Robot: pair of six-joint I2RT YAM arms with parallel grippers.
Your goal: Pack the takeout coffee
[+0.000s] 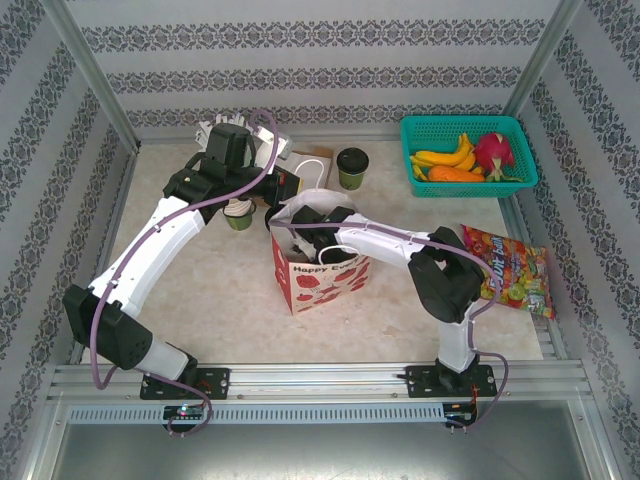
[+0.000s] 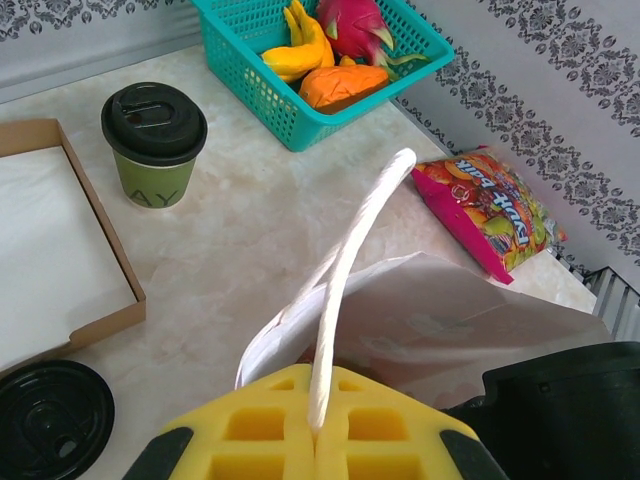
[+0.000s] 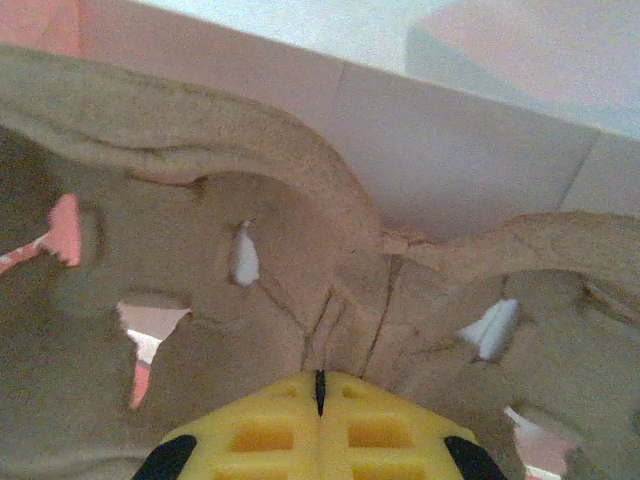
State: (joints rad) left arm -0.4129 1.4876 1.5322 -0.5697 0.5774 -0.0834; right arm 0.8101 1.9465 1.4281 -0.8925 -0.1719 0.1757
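- Left claw pinches the handle of the white bag.
- Right claw is pressed together inside the bag, over a brown pulp carrier.
- Lidded coffee cup stands on the tabletop, outside the bag.
- Teal basket holds fruit.

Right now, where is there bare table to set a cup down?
Widest bare patch: near left of the bag, out to the left arm. A smaller one between the lidded cup, basket and snack pack. Crowded behind the bag: box, second cup, left gripper.
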